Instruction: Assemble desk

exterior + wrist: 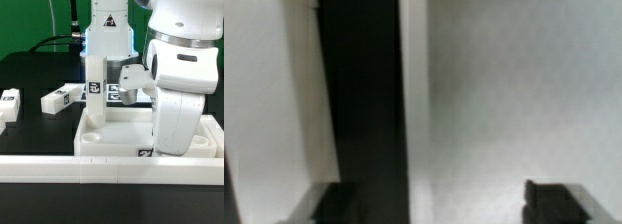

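The white desk top (118, 135) lies on the black table with its raised rim up. One white leg (92, 100) with a tag stands upright at the corner towards the exterior view's left. Two loose tagged legs (60, 97) (8, 104) lie on the table further left. The arm's big white hand (178, 110) hangs low over the end of the top at the exterior view's right and hides its own fingers there. In the wrist view my gripper (446, 203) is open, its dark fingertips (342, 205) wide apart over a white surface crossed by a black band (363, 90). Nothing sits between the jaws.
A long white rail (100, 170) runs along the table's front edge. A small tag (146, 152) shows at the foot of the arm, by the top's front rim. More tags (114, 92) show behind the upright leg. The robot base (108, 40) stands at the back.
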### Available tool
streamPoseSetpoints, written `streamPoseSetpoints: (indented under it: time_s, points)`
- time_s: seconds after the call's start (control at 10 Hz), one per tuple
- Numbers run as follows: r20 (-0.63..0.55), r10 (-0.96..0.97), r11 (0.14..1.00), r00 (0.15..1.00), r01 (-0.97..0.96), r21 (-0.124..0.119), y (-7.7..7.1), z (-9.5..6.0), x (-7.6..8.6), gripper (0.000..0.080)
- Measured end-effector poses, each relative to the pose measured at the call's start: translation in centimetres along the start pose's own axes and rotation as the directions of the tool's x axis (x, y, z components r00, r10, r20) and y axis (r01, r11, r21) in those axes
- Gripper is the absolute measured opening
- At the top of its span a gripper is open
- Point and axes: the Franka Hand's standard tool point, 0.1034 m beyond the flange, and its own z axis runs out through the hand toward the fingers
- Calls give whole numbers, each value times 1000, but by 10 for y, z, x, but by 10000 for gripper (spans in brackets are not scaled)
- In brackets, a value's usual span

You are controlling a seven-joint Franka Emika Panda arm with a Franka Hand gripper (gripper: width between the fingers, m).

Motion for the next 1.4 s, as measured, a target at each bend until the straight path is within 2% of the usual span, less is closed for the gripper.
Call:
streamPoseSetpoints:
  time_s: [0.1,0.2,0.3,0.5,0.7,0.9,1.3,1.4]
  points:
    - [6,4,1000,1000,-4,1,1,-11,-6,556]
    - [17,1,1000,1000,-1,-9,5,-22,-14,620]
    - [19,10,1000,1000,-10,-8,6,-30,-22,620]
    - [21,39,998,999,-38,-40,7,-46,-43,648]
    - [21,59,996,998,-57,-63,-8,-55,-63,649]
    - [8,95,993,995,-95,-74,-24,-57,-69,649]
    - [8,116,991,993,-116,-67,-26,-53,-71,649]
    - [9,157,985,988,-156,-70,-28,-50,-84,649]
